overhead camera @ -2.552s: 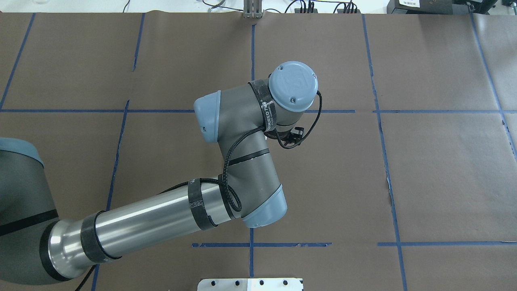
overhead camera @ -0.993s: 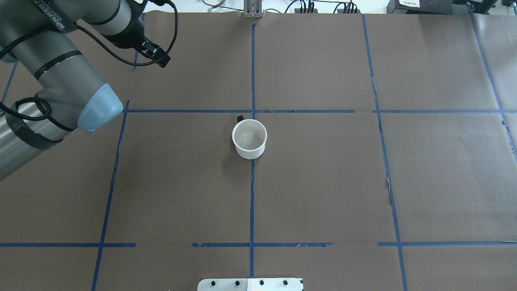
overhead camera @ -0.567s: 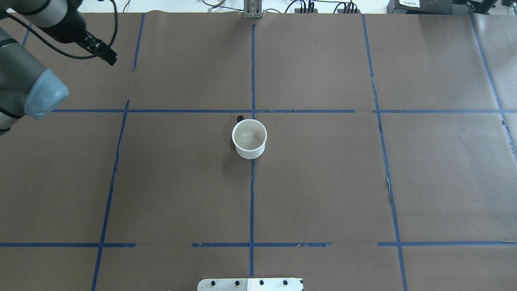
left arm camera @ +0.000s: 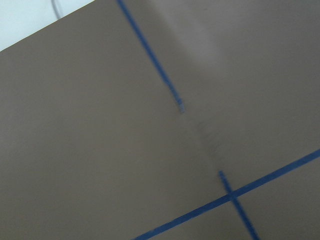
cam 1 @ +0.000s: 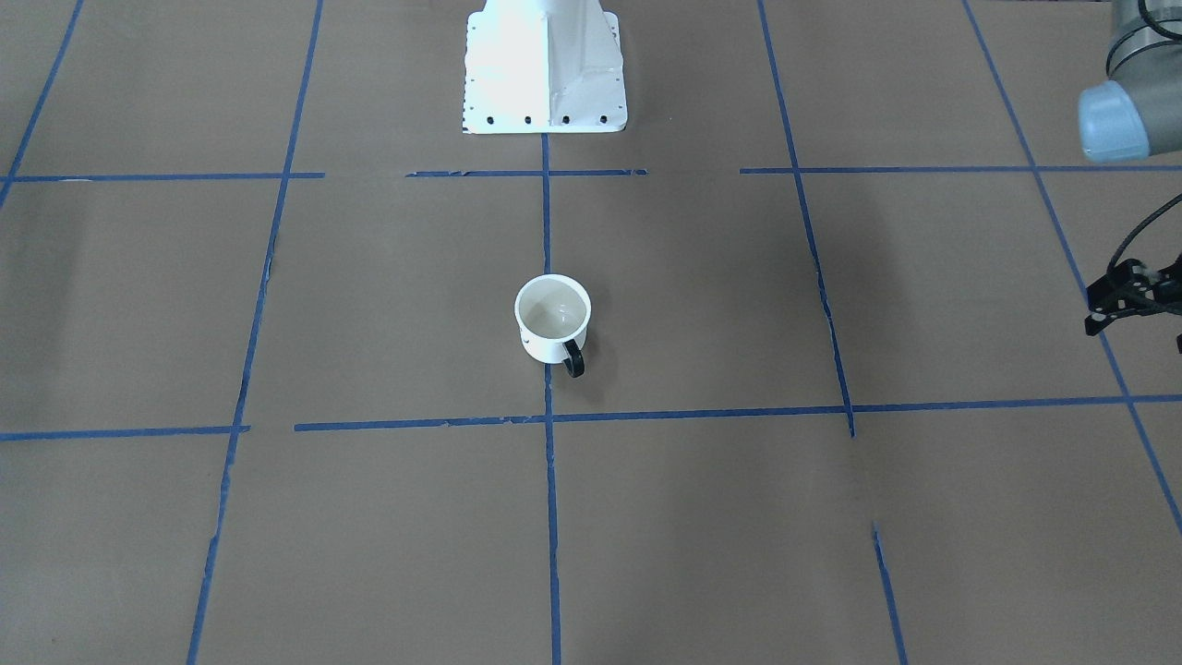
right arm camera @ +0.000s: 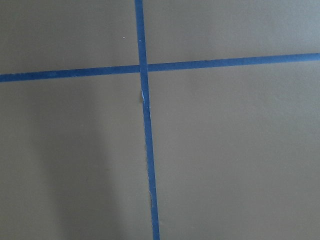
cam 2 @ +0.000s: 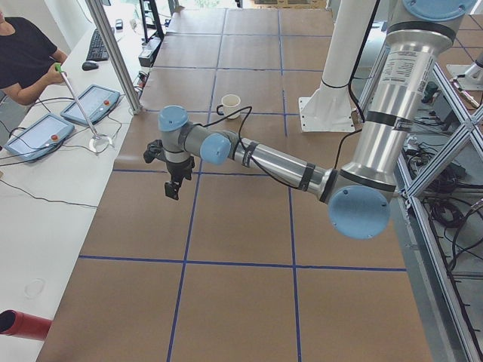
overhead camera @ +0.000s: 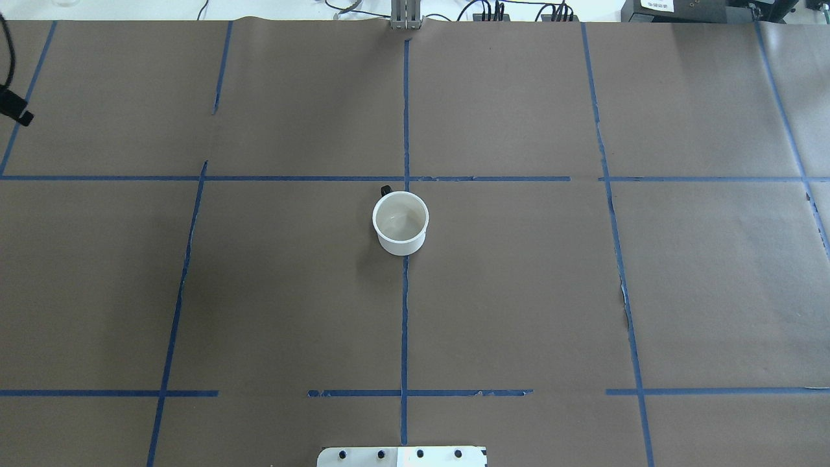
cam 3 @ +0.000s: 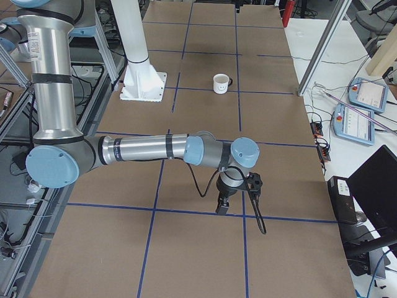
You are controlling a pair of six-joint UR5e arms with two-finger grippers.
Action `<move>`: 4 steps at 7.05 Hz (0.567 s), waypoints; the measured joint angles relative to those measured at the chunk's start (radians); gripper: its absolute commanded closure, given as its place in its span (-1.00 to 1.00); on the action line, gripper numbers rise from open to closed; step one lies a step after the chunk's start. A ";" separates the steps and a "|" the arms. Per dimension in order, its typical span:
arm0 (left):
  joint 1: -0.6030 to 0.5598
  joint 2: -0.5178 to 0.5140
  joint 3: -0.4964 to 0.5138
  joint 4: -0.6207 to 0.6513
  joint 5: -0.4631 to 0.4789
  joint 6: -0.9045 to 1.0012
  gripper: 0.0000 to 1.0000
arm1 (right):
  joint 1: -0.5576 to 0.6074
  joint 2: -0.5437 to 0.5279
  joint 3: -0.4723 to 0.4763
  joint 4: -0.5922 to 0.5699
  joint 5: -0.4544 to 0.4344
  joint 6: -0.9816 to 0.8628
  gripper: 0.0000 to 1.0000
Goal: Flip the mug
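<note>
The mug (overhead camera: 400,222) stands upright, mouth up, on the brown paper near the table's middle, with nothing touching it. Its black handle (cam 1: 574,358) points away from the robot's base. It also shows in the exterior left view (cam 2: 229,105) and, with its smiley face, in the exterior right view (cam 3: 220,83). My left gripper (cam 2: 173,187) hangs over the table far to the mug's left; it is open. My right gripper (cam 3: 222,205) hangs far to the mug's right; it is open too. Both wrist views show paper and tape, the left one also a white surface and a cable.
Blue tape lines (overhead camera: 404,117) divide the brown paper into squares. The white robot base plate (cam 1: 545,92) sits at the table's near edge. An operator (cam 2: 26,60) and control pendants (cam 2: 90,104) are at a side table beyond the far edge.
My left arm, which covered the mug's spot, has swung away to the left and almost out of the overhead view. The mug now shows, upright, and has not moved since.
</note>
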 measured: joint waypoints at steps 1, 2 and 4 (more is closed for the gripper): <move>-0.072 0.040 0.044 0.001 -0.020 0.081 -1.00 | 0.000 0.000 0.000 0.000 0.000 0.000 -1.00; -0.136 0.059 0.103 0.004 -0.031 0.153 -1.00 | 0.000 0.000 0.000 0.000 0.000 0.000 -1.00; -0.202 0.069 0.170 0.029 -0.040 0.197 -1.00 | 0.000 0.000 0.000 0.000 0.000 0.000 -1.00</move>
